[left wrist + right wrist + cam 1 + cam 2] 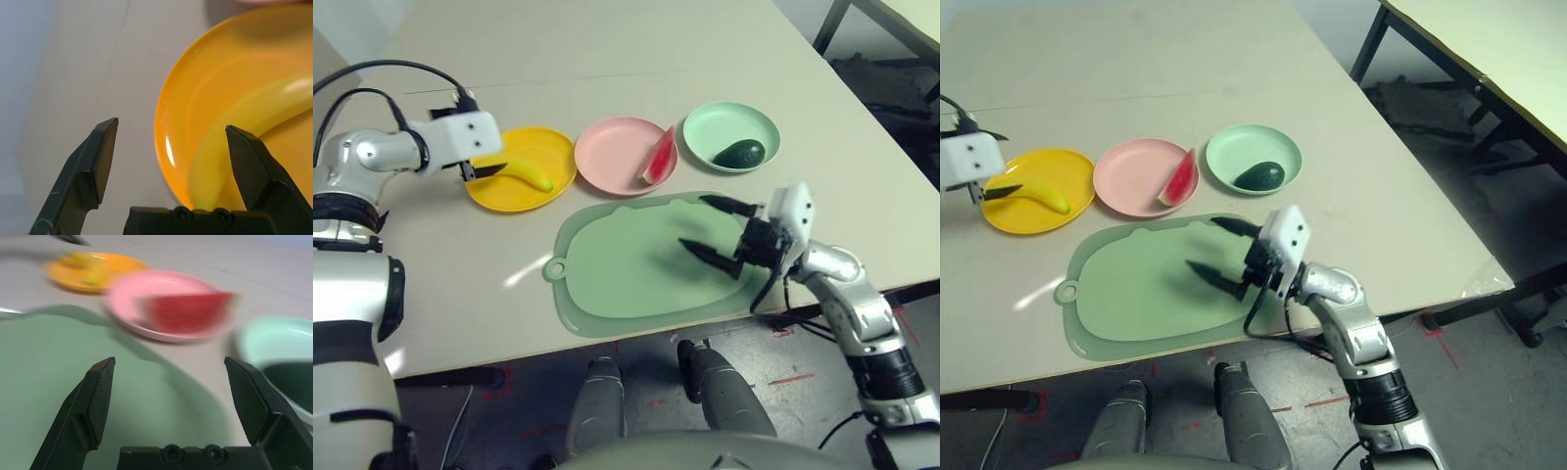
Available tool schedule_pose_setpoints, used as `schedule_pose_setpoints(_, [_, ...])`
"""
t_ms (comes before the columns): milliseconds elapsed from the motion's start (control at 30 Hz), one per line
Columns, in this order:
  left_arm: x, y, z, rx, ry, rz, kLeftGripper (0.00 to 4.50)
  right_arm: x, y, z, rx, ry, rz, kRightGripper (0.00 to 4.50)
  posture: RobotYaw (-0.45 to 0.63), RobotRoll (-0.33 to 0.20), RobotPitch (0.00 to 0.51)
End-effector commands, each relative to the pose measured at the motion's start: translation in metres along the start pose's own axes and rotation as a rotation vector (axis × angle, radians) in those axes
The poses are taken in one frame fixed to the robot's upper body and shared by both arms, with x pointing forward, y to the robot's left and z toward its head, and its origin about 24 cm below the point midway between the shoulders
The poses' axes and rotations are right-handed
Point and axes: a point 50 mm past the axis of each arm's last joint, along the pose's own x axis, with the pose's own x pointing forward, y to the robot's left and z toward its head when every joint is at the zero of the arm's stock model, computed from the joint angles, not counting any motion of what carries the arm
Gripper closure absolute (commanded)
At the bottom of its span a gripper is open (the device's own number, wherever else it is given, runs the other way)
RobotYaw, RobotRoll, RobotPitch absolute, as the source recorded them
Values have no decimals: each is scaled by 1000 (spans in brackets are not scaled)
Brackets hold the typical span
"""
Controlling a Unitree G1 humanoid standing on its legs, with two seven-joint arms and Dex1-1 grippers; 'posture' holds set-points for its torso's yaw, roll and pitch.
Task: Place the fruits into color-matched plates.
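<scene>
Fruits sit in matching plates, both arms low over the table.
Left gripper [487, 170] gapes empty at the banana [530, 174] on the yellow plate [548, 147]; right gripper [716, 228] spread over the green mat [626, 269].

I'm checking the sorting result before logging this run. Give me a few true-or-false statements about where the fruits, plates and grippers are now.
1. The banana lies in the yellow-orange plate. True.
2. The watermelon wedge sits on the pale green mat. False: it is in the pink plate.
3. The avocado is in the mint green plate. True.
4. The right gripper is shut on the avocado. False: it is open and holds nothing, above the mat.
5. The left gripper is open at the yellow-orange plate's edge. True.
</scene>
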Motion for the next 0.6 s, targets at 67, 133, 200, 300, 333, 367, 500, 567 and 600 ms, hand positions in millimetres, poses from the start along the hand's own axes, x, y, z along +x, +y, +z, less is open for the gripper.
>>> schedule_pose_setpoints(67, [-18,-10,-8,-177,-114,144,31,-8,-19,-18,-17,55,-160,0,-36,0,224])
schedule_pose_setpoints(133, [-28,-13,-7,-267,-157,264,31,-13,-32,-22,-20,62,-231,0,-20,0,227])
schedule_pose_setpoints(200, [-47,-25,-12,-452,-192,483,31,-22,-50,-29,-30,76,-331,0,-9,0,232])
schedule_pose_setpoints(300, [-73,-47,-16,-635,-157,673,31,-29,-61,-38,6,61,-428,0,30,0,238])
schedule_pose_setpoints(333, [-79,-54,-16,-681,-141,712,31,-30,-63,-39,16,53,-447,0,30,0,238])
schedule_pose_setpoints(367, [-87,-63,-16,-718,-115,742,31,-33,-66,-39,15,46,-463,0,54,0,240])
schedule_pose_setpoints(500, [-106,-100,-15,-807,-7,755,31,-45,-77,-40,15,30,-539,0,88,0,246])
schedule_pose_setpoints(567, [-109,-117,-15,-841,33,743,31,-52,-81,-41,20,28,-574,0,105,0,250])
schedule_pose_setpoints(600, [-110,-125,-16,-864,51,738,31,-57,-83,-42,19,26,-591,0,111,0,252])
